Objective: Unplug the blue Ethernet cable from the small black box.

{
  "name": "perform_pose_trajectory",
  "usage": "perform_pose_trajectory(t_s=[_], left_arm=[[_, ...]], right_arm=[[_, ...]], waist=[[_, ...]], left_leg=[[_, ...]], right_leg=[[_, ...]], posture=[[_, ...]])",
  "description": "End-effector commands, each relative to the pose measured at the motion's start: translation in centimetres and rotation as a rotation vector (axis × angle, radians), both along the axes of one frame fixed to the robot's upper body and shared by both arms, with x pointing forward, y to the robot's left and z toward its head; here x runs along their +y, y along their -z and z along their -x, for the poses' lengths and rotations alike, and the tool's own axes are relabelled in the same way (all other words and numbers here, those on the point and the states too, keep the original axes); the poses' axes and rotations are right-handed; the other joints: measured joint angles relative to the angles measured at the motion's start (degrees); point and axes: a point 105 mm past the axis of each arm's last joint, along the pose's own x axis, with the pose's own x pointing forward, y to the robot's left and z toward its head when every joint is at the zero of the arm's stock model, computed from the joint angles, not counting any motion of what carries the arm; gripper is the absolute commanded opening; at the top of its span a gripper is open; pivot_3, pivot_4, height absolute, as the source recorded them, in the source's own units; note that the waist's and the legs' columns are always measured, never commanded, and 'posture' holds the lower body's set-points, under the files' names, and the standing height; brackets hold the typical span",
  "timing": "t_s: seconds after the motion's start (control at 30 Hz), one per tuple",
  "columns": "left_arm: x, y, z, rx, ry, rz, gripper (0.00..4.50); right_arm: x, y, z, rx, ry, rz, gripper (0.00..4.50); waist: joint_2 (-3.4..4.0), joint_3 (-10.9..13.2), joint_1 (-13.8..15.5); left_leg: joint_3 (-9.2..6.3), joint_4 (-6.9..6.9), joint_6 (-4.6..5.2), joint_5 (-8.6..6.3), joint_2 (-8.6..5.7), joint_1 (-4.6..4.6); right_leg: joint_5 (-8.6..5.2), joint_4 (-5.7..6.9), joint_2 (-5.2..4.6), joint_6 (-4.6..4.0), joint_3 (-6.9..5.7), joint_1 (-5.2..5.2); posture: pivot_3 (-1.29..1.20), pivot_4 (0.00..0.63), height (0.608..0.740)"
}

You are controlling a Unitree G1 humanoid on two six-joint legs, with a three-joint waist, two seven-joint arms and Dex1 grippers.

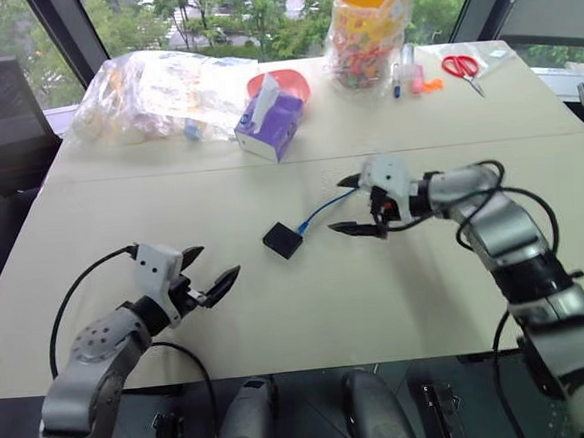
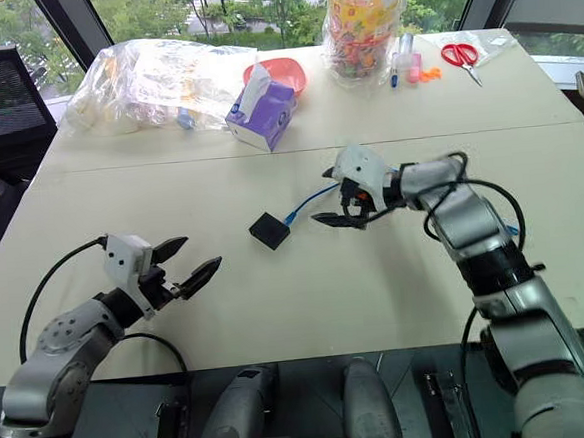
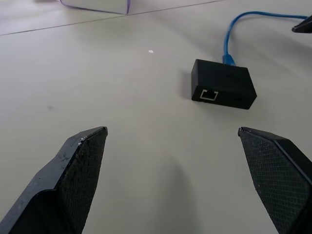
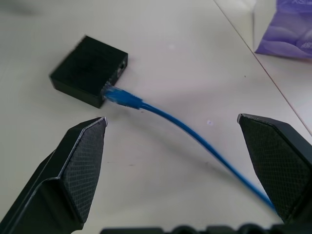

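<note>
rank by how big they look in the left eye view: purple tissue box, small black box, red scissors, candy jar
1. candy jar
2. purple tissue box
3. red scissors and small black box look about alike; the scissors lie farther from the camera, so that pair stays unranked.

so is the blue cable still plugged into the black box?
Plugged in: the blue Ethernet cable has its plug seated in the small black box side port.

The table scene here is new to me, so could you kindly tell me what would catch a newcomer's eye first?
Mid-table lies the small black box with the blue Ethernet cable plugged into one side, running off toward the right claw, which hangs open just beside it. The left claw, open too, hovers nearer the table's front edge, pointing at the box. Along the far edge sit a purple tissue box and red scissors.
</note>
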Motion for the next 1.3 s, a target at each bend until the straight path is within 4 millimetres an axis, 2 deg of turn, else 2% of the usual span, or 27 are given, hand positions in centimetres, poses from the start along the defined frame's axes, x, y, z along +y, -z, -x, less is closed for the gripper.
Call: perform_pose_trajectory(t_s=[0.03, 0.17, 0.3, 0.5, 0.63, 0.8, 0.9, 1.0, 1.13, 1.17, 1.3], left_arm=[[0.4, -1.9, -0.5, -0.055, 0.016, 0.002, 4.47], [0.9, -3.2, -1.2, -0.103, -0.033, 0.029, 4.47], [0.8, -3.7, -1.2, -0.135, -0.066, 0.043, 4.47], [1.5, -3.5, -0.2, -0.153, -0.148, 0.046, 4.47], [2.3, -3.7, 0.2, -0.182, -0.216, 0.032, 4.47], [3.3, -4.1, 0.4, -0.209, -0.278, 0.026, 4.47], [3.6, -4.3, 0.4, -0.221, -0.305, 0.029, 4.5], [3.5, -4.3, 0.4, -0.229, -0.315, 0.028, 4.5], [3.6, -4.3, 0.3, -0.238, -0.326, 0.029, 4.5], [3.6, -4.3, 0.2, -0.241, -0.329, 0.03, 4.5], [3.8, -4.1, -0.3, -0.237, -0.338, 0.018, 4.5]], right_arm=[[0.9, -0.5, -1.2, 0.01, -0.102, 0.125, 4.5], [1.9, -0.1, -2.2, 0.054, -0.213, 0.307, 4.5], [3.1, -0.1, -2.8, 0.104, -0.26, 0.399, 4.5], [5.8, 0.8, -2.6, 0.104, -0.343, 0.53, 4.5], [7.4, 1.4, -2.3, 0.096, -0.386, 0.581, 4.5], [8.9, 1.8, -1.9, 0.071, -0.428, 0.621, 4.5], [9.0, 2.4, -2.2, 0.023, -0.434, 0.688, 3.62], [8.1, 3.0, -2.7, -0.024, -0.425, 0.763, 2.16], [7.6, 3.1, -2.9, -0.028, -0.406, 0.77, 0.27], [7.5, 3.1, -3.0, -0.027, -0.402, 0.768, 0.04], [7.8, 1.7, -3.7, -0.144, -0.405, 0.725, 0.04]], waist=[[-0.01, 0.0, -0.2], [0.0, 0.0, -0.5], [0.0, 0.0, -1.2], [0.01, 0.0, -1.8], [0.03, 0.0, -1.8], [0.03, 0.0, -1.8], [0.03, 0.0, -1.8], [0.03, 0.0, -1.8], [0.02, 0.0, -1.7], [0.02, 0.0, -1.7], [0.02, 0.0, -1.6]], left_leg=[[0.0, -0.01, 0.0, 0.0, 0.0, 0.0], [0.02, -0.08, -0.01, 0.01, 0.0, 0.01], [0.01, -0.15, -0.02, 0.01, 0.0, 0.02], [0.01, -0.16, -0.04, 0.02, -0.02, 0.04], [0.08, -0.19, -0.14, 0.07, 0.01, 0.15], [0.08, -0.17, -0.26, 0.15, 0.01, 0.3], [0.07, -0.17, -0.26, 0.15, 0.02, 0.34], [0.08, -0.18, -0.27, 0.15, 0.02, 0.44], [0.08, -0.18, -0.28, 0.15, 0.02, 0.81], [0.08, -0.18, -0.28, 0.15, 0.02, 0.86], [0.08, -0.17, -0.29, 0.18, 0.02, 0.88]], right_leg=[[0.03, 0.0, 0.0, 0.05, 0.0, -0.01], [0.12, -0.03, 0.02, 0.21, 0.02, -0.04], [0.22, -0.02, 0.05, 0.39, 0.03, -0.06], [0.23, 0.16, 0.05, 0.4, 0.1, -0.14], [0.22, 0.64, 0.1, 0.37, 0.23, -0.32], [0.22, 0.67, 0.14, 0.35, 0.27, -0.22], [0.21, 0.68, 0.16, 0.35, 0.28, -0.19], [0.22, 0.7, 0.16, 0.35, 0.3, -0.12], [0.11, 0.73, 0.17, 0.17, 0.33, 0.23], [0.11, 0.73, 0.17, 0.16, 0.33, 0.28], [0.13, 0.76, 0.18, 0.1, 0.34, 0.28]], posture=[[0.0, 0.15, 0.726], [0.0, 0.15, 0.726], [0.0, 0.15, 0.726], [0.0, 0.15, 0.726], [0.0, 0.15, 0.726], [0.0, 0.15, 0.726], [0.0, 0.15, 0.726], [0.0, 0.15, 0.726], [0.0, 0.15, 0.726], [0.0, 0.15, 0.726], [0.0, 0.15, 0.726]])
